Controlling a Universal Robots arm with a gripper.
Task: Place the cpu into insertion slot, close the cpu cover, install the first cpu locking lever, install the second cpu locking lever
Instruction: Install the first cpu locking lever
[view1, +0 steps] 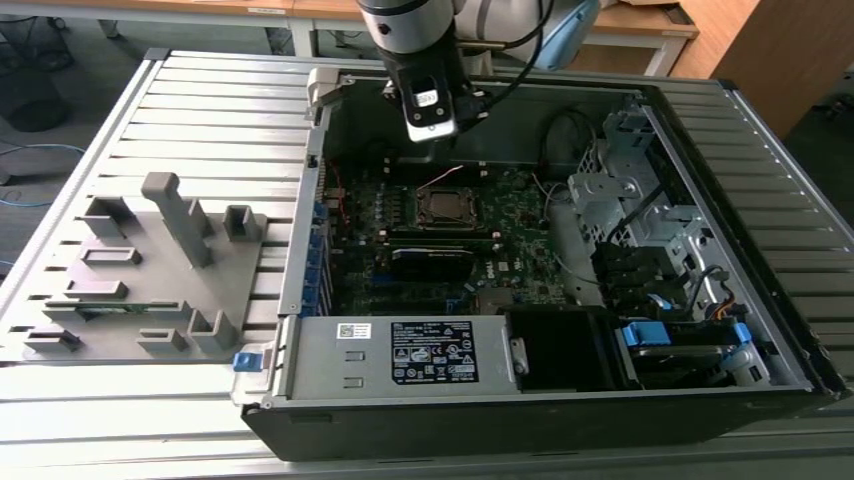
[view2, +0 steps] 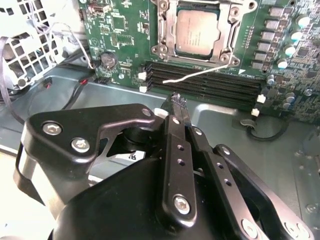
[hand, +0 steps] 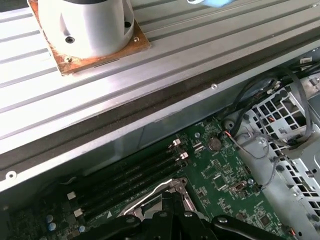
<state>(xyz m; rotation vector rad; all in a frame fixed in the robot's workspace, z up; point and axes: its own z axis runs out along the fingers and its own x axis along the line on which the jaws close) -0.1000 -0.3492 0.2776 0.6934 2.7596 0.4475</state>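
Exterior view: the open computer case (view1: 534, 425) lies on its side on the slatted metal surface (view1: 200, 110). The arm comes in from the top of the view, and the tool (view1: 434, 130) hangs over the case interior, near the insertion slot (view1: 445, 207) on the green motherboard (view1: 521, 230) but apart from it. A grey plastic fixture (view1: 147, 270) rests on the surface at the exterior view's left of the case. The white-labelled power supply (view1: 400, 350) sits at the lower end of the case. Second wrist view: the tool (view2: 177, 102) has its fingers pressed together, tips meeting, with nothing between them. The tips sit over bare grey case metal just beside the memory slots (view2: 210, 82), clear of the socket. The cpu (view2: 196, 32) is seated in the insertion slot (view2: 159, 50), silver top up. The cpu cover (view2: 170, 27) lies flat around it, and the chip shows through the window. A thin wire lever (view2: 200, 73) runs slantwise from the socket corner across the memory slots, standing away from the frame. It is not latched. First wrist view: the dark links of the tool (hand: 172, 210) are over the board next to the memory slots (hand: 130, 177). A coin cell (hand: 215, 144) and a perforated drive cage (hand: 285, 130) lie beyond. The arm's base (hand: 90, 25) is bolted to the surface (hand: 210, 45) alongside the case.
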